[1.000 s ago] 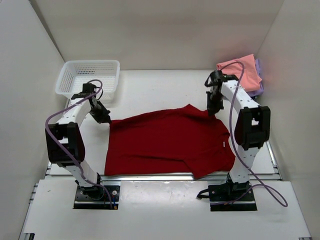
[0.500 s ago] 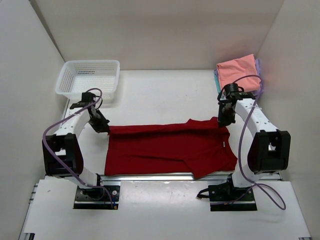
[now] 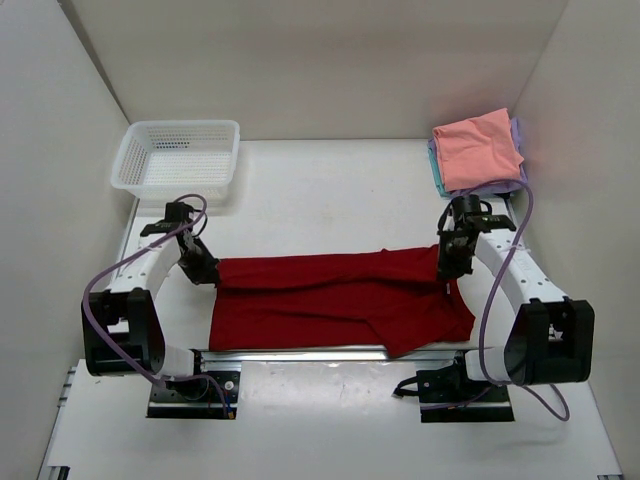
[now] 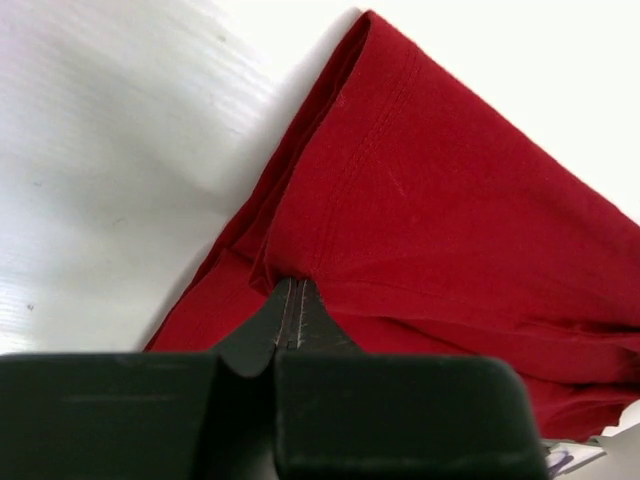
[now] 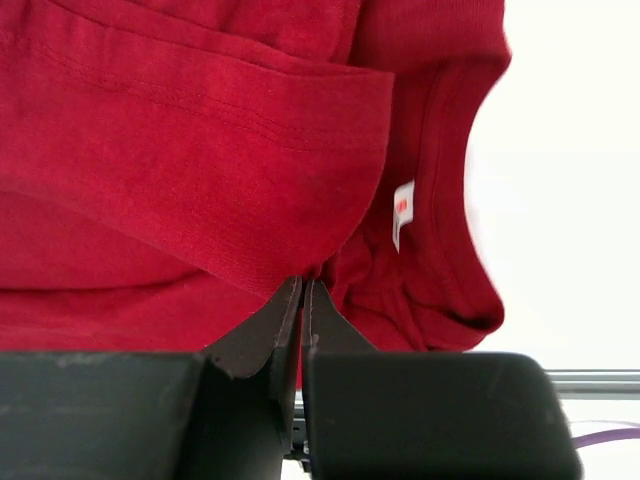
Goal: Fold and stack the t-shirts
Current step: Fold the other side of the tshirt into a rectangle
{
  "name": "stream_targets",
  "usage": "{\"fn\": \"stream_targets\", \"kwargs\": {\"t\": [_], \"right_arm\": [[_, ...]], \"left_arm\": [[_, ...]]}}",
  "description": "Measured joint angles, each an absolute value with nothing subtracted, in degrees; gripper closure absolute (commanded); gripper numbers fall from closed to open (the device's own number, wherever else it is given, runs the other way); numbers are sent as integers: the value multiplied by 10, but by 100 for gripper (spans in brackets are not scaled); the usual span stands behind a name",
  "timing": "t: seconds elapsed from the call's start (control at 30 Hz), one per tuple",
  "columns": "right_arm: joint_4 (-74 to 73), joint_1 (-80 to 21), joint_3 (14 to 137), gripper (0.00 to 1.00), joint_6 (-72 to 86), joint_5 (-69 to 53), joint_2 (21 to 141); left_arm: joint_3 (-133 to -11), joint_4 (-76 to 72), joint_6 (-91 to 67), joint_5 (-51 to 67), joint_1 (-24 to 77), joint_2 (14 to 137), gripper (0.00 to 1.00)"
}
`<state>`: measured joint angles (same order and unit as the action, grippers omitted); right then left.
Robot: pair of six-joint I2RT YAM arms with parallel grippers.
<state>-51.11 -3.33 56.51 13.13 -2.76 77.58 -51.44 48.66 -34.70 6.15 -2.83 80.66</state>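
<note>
Red shirt (image 3: 340, 295): laid across the near half of the counter (image 3: 330, 200), its far edge doubled over toward the front.
Left tool (image 3: 205, 270): clamped on the shirt's far left corner.
Right tool (image 3: 447, 265): clamped on the far right edge, beside the collar.
Wrist views: jaws are seen pressed together on folded cloth; a white neck label (image 5: 402, 212) is shown.
Top view: a folded stack (image 3: 478, 150), pink on top, is seen at the far right corner.

The left white-and-black jointed arm (image 3: 140, 272) rises from its near-left base and bends inward. Its black two-finger left gripper (image 3: 203, 270) sits low, jaws pinched together on the dark red cloth t-shirt (image 3: 330, 295). The right white-and-black jointed arm (image 3: 512, 272) mirrors it with its elbow out to the near right, and the black right gripper (image 3: 450, 265) points down, clamped on the same shirt.
</note>
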Motion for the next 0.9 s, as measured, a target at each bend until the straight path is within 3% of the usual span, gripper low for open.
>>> {"fn": "stream_targets", "kwargs": {"t": [0.83, 0.9], "right_arm": [[-551, -22, 485, 100, 141, -43, 670], [-562, -22, 485, 100, 149, -43, 670]], "left_arm": [[-482, 500, -345, 46, -29, 784, 100], [-482, 503, -345, 45, -29, 784, 93]]}}
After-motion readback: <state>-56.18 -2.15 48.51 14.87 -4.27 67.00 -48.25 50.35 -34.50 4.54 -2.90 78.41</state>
